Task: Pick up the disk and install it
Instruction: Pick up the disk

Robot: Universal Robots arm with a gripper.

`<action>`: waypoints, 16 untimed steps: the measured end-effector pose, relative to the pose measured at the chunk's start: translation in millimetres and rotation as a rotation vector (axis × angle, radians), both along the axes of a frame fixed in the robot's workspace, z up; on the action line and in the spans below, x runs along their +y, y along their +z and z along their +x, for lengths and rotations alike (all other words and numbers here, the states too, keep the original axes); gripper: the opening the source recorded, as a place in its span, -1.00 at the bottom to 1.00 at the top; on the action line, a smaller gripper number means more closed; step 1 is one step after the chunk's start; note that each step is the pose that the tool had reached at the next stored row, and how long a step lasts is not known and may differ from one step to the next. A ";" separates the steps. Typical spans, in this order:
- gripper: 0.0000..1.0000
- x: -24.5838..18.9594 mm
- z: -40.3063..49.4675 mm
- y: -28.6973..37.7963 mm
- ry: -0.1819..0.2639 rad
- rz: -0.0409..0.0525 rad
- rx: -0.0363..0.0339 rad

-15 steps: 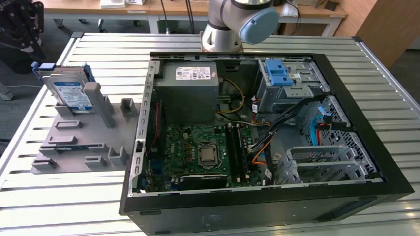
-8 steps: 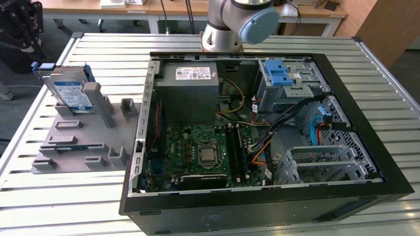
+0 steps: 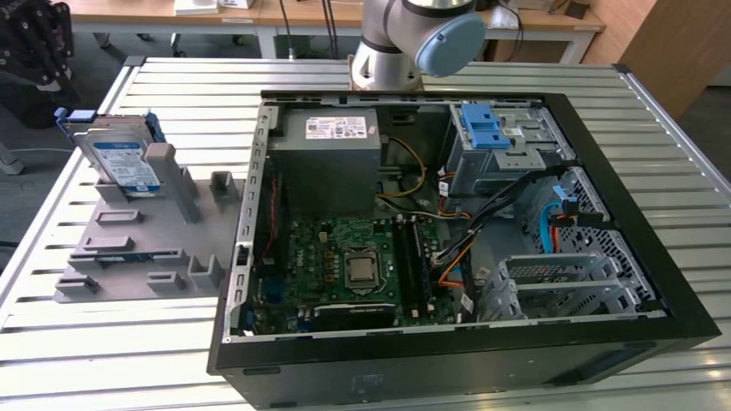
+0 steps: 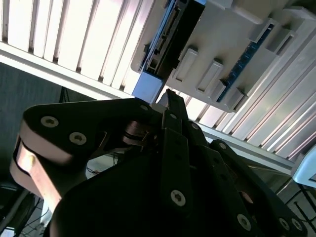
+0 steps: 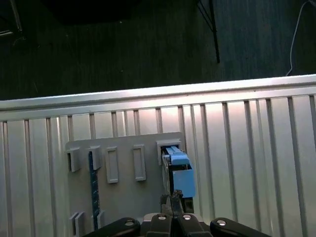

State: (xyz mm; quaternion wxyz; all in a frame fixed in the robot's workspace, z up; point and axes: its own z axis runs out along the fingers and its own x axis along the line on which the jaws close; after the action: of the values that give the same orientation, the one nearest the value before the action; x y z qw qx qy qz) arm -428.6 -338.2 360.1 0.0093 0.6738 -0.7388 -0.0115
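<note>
disk in its rack, gripper closed and empty

the disk (image 3: pixel 123 163) stands on edge in a grey rack (image 3: pixel 137 248), near the far corner of the table (image 3: pixel 68 360) on the exterior view's left. right of it lies the open computer case (image 3: pixel 639 334). in both wrist views the gripper (image 5: pixel 172 201) (image 4: pixel 171 98) has its fingers pressed together, gripping nothing, close to the disk's blue end.

Robotics lab set up for computer assembly work.

A robot arm (image 3: pixel 412 38) with grey and pale blue joints stands at the edge of a slatted aluminium work table (image 3: pixel 651 111). An opened black desktop computer case (image 3: pixel 457 364) lies on the table beside a grey part-holding fixture (image 3: pixel 149 253). Wooden desks (image 3: pixel 537 19) stand behind, on dark carpet (image 5: pixel 123 44).
</note>
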 end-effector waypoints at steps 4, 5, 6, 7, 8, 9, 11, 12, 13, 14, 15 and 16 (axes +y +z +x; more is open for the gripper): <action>-0.79 0.0 0.0 -0.2 0.067 0.0003 0.0000; -0.79 0.0 0.0 -0.2 0.083 0.0003 -0.0001; -0.79 0.0 0.0 -0.2 0.098 0.0003 -0.0003; -0.79 0.0 0.0 -0.2 0.110 0.0003 -0.0006; -0.79 0.0 0.0 -0.2 0.115 0.0003 -0.0007; -0.79 0.0 0.0 -0.2 0.115 0.0003 -0.0009; -0.77 0.0 0.0 -0.3 0.116 0.0003 -0.0009; -0.66 0.0 0.0 -0.2 0.116 0.0003 -0.0009; -0.54 0.0 0.0 -0.3 0.116 0.0003 -0.0009; -0.54 0.1 0.0 -0.6 0.116 -0.0003 -0.0010; -0.54 0.4 -0.1 -1.3 0.115 -0.0020 -0.0008; -0.29 0.7 -0.1 -2.5 0.116 -0.0046 -0.0007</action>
State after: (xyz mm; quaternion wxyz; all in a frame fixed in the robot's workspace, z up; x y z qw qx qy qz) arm -428.7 -337.6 357.6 0.0112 0.7153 -0.6987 -0.0090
